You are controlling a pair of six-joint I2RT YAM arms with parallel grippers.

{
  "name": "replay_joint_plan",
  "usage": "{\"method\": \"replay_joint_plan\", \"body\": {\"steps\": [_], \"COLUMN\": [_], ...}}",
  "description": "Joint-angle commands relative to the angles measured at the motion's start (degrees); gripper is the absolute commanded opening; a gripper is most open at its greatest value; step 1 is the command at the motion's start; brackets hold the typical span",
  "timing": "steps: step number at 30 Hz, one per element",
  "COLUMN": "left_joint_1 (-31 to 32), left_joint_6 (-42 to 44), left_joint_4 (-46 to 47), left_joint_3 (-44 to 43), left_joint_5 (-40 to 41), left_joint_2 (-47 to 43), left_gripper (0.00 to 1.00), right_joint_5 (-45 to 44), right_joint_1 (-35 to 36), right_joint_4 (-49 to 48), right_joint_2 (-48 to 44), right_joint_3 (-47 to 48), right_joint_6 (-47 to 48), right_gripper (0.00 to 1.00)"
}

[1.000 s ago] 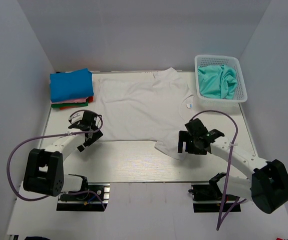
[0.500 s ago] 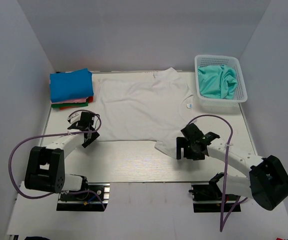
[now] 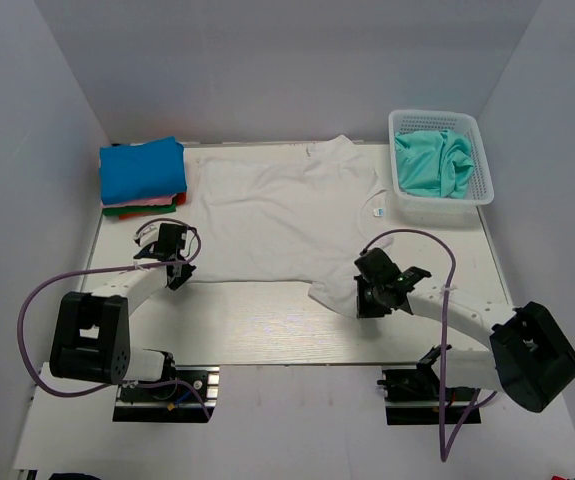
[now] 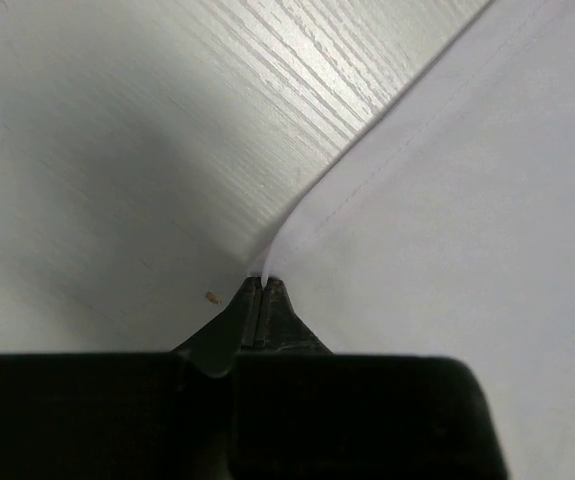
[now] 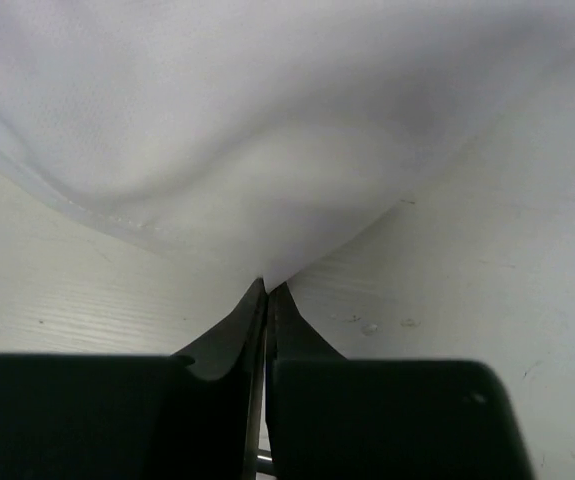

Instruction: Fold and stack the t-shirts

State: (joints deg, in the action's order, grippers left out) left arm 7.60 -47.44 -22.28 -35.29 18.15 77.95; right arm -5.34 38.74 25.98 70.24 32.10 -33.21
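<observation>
White t-shirt [image 3: 277, 215] spread flat on pale wood-grain surface [image 3: 267, 325], just left of white lattice basket [image 3: 445, 208]. Teal t-shirt [image 3: 432, 160] bunched inside basket. Well left of basket, beyond the white cloth: folded stack with blue t-shirt [image 3: 142, 170] on top, pink, red and green edges showing beneath. Left gripper [image 4: 259, 290] pinched closed on hem corner farthest from basket. Right gripper [image 5: 266, 290] clamped tight on rumpled end of near sleeve, cloth there lifted in a soft fold.

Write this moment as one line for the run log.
left jaws: shut on white t-shirt near-left corner | right jaws: shut on its near-right edge | fold: not yet begun
</observation>
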Motion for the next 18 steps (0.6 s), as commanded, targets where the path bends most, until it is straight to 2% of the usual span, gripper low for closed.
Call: {"method": "replay_joint_plan", "body": {"steps": [1, 7, 12, 18], "left_joint_1": [-0.04, 0.49, 1.11, 1.11], "left_joint_6": [-0.28, -0.28, -1.34, -0.64], "left_joint_4": [-2.77, -7.15, -11.64, -11.72], "left_joint_3": [1.1, 0.57, 0.48, 1.89], "left_joint_5": [-2.95, -2.95, -1.45, -2.07], "left_joint_2": [-0.96, -6.23, -13.77, -15.73], "left_gripper": [0.0, 0.0, 0.0, 0.0], "right_joint_5": [2.62, 2.89, 0.52, 2.44], "right_joint_1": [0.46, 0.37, 0.46, 0.02], "right_joint_4": [-0.85, 7.32, 19.62, 16.13], "right_joint_2": [-0.45, -12.54, -16.7, -16.63], "right_joint_3": [-2.04, 0.5, 6.65, 6.48], "right_joint_6": [0.43, -0.53, -1.85, 0.95], "right_gripper": [0.0, 0.0, 0.0, 0.0]}}
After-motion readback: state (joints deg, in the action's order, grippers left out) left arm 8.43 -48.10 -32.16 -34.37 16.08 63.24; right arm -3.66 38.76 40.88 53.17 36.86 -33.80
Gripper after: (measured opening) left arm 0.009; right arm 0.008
